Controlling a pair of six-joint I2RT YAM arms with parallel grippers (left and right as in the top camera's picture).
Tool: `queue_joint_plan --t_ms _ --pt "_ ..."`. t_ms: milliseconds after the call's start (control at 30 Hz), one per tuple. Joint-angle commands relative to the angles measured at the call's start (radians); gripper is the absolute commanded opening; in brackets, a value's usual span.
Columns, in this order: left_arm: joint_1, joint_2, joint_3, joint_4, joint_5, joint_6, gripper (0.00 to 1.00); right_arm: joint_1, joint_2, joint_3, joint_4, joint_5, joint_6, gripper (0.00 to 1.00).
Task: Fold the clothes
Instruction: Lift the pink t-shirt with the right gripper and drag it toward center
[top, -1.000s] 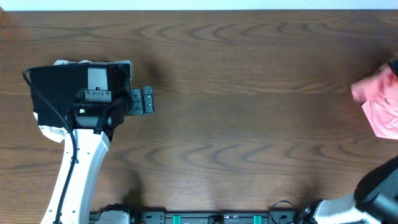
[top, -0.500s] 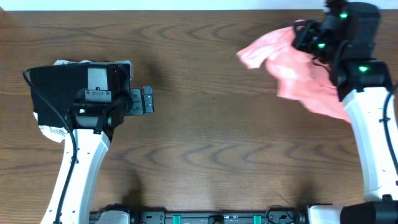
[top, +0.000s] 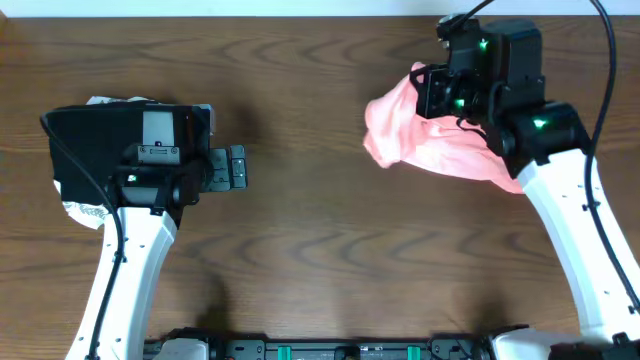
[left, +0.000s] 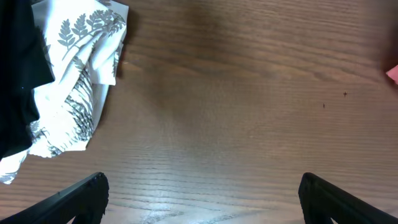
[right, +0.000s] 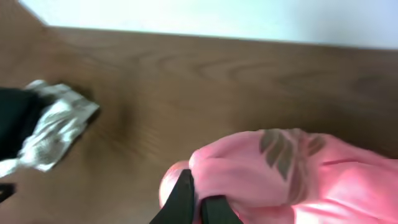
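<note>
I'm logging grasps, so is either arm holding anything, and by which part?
The right gripper pinches a bunched fold of the salmon-pink soft fabric T-shirt; which part of it cannot be told. The left gripper holds nothing.

no word, number or brand could be read in any view. the pink t-shirt (right: 336, 180) carried brownish-gold marks (right: 287, 150) in the right wrist view, but they were blurred and creased (smudged strokes rather than clear letters), so nothing could be made out. the white cloth (left: 74, 93) bore a grey leaf print, pattern and not lettering.
</note>
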Motion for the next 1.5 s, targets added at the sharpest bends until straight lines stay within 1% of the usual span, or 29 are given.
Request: queue_joint_plan --t_ms 0,100,200,267,333,433,533,633,700,767,833,933,1033,1067,1100,1133,1167,1200,1300,1333,1467 --pt "0.004 0.004 0.017 -0.003 0.000 0.011 0.98 -0.048 -0.108 0.014 0.003 0.176 -0.043 0.01" --pt "0.004 0.004 0.017 -0.003 0.000 0.011 0.98 -0.126 -0.182 0.028 0.002 0.282 -0.018 0.01" --pt "0.004 0.004 0.017 -0.003 0.000 0.011 0.98 -0.253 -0.246 0.061 0.013 0.321 0.040 0.01" --pt "0.004 0.004 0.017 -0.004 0.000 0.002 0.98 -0.343 -0.270 0.090 0.042 0.295 0.080 0.01" --pt "0.004 0.004 0.017 -0.006 0.000 -0.016 0.98 -0.407 -0.281 0.118 0.072 0.218 0.090 0.01" --pt "0.004 0.004 0.018 -0.006 0.000 -0.032 0.98 -0.447 -0.275 0.143 0.134 0.112 0.103 0.01" --pt "0.004 0.004 0.017 -0.006 0.000 -0.037 0.98 -0.442 -0.249 0.143 0.193 0.042 0.131 0.01" --pt "0.004 0.004 0.017 -0.006 0.000 -0.037 0.98 -0.426 -0.193 0.143 0.230 -0.104 0.162 0.02" --pt "0.004 0.004 0.017 -0.006 0.000 -0.037 0.98 -0.400 -0.138 0.143 0.240 -0.193 0.187 0.01" --pt "0.004 0.004 0.017 -0.006 0.000 -0.037 0.98 -0.359 -0.086 0.143 0.240 -0.232 0.187 0.01" --pt "0.004 0.004 0.017 -0.006 0.000 -0.037 0.98 -0.302 -0.033 0.143 0.238 -0.238 0.187 0.01" --pt "0.004 0.004 0.017 -0.006 0.000 -0.037 0.98 -0.180 0.055 0.143 0.239 -0.232 0.186 0.01" --pt "0.004 0.004 0.017 -0.006 0.000 -0.037 0.98 -0.070 0.130 0.143 0.241 -0.190 0.186 0.01" --pt "0.004 0.004 0.018 -0.006 0.000 -0.037 0.98 -0.032 0.159 0.143 0.243 -0.164 0.186 0.05" --pt "0.004 0.004 0.017 -0.006 0.000 -0.037 0.98 0.000 0.183 0.143 0.246 -0.138 0.186 0.22" --pt "0.004 0.004 0.017 -0.006 0.000 -0.037 0.98 0.034 0.211 0.143 0.252 -0.113 0.185 0.41" --pt "0.004 0.004 0.017 -0.006 0.000 -0.037 0.98 0.060 0.233 0.143 0.255 -0.094 0.185 0.55" --pt "0.004 0.004 0.018 -0.006 0.000 -0.037 0.98 0.087 0.257 0.143 0.259 -0.087 0.174 0.64" --pt "0.004 0.004 0.017 -0.006 0.000 -0.037 0.98 0.144 0.297 0.143 0.258 -0.083 0.111 0.79" --pt "0.004 0.004 0.017 -0.006 0.000 -0.037 0.98 0.151 0.299 0.143 0.256 -0.077 0.102 0.82" --pt "0.004 0.004 0.017 -0.006 0.000 -0.037 0.98 0.143 0.288 0.143 0.238 -0.046 0.099 0.82"
